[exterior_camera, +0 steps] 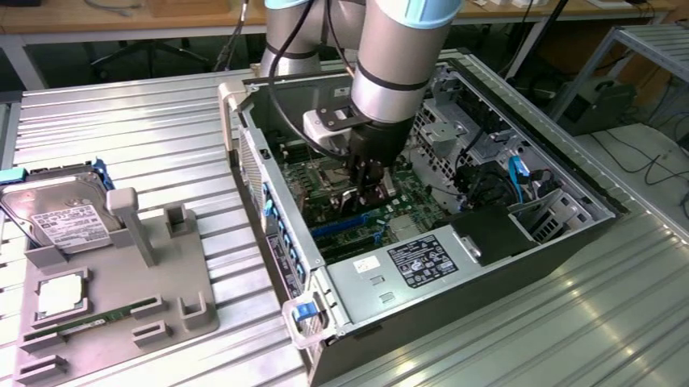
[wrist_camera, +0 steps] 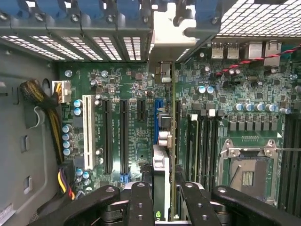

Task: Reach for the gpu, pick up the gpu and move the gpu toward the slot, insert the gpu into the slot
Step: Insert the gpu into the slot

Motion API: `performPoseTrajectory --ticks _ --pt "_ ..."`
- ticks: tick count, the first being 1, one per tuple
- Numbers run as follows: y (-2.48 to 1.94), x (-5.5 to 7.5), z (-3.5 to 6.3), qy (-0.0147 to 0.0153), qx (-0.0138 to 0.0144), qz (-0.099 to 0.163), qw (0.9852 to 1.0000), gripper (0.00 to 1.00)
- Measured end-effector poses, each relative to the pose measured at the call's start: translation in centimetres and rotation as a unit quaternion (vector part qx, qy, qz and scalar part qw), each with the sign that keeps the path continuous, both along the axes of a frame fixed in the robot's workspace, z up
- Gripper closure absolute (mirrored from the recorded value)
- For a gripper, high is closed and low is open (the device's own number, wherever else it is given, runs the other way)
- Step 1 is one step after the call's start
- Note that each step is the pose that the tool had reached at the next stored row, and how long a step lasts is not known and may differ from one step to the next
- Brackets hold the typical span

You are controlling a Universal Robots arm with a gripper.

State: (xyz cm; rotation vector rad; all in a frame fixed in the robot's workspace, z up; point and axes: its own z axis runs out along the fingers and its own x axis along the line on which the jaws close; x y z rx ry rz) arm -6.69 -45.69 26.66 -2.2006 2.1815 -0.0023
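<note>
I reckon I'm at the insertion step. My gripper point(exterior_camera: 372, 189), jaws partly closed on the graphics card point(wrist_camera: 161, 162), holds it on edge right by the blue slot point(wrist_camera: 156, 117) inside the open computer case point(exterior_camera: 485, 339). I can't tell whether they touch. Seating it calls for a square, straight press. The case lies on a ribbed metal table point(exterior_camera: 129, 137), with workbenches behind.

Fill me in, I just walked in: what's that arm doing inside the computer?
The robot arm has its gripper down inside the open computer case, clamped on the gpu and holding it edge-on over the green motherboard. The card runs along the blue slot; whether it is seated can't be told.
</note>
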Motion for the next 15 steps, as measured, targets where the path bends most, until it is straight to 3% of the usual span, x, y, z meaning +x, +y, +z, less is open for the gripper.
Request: performPoseTrajectory --ticks 5,15 --pt "-0.06 -0.52 -0.49 0.0001 0.0 0.0 1.0 0.73" --pt "-0.05 -0.78 -0.57 0.0001 0.0001 0.0 1.0 0.73"
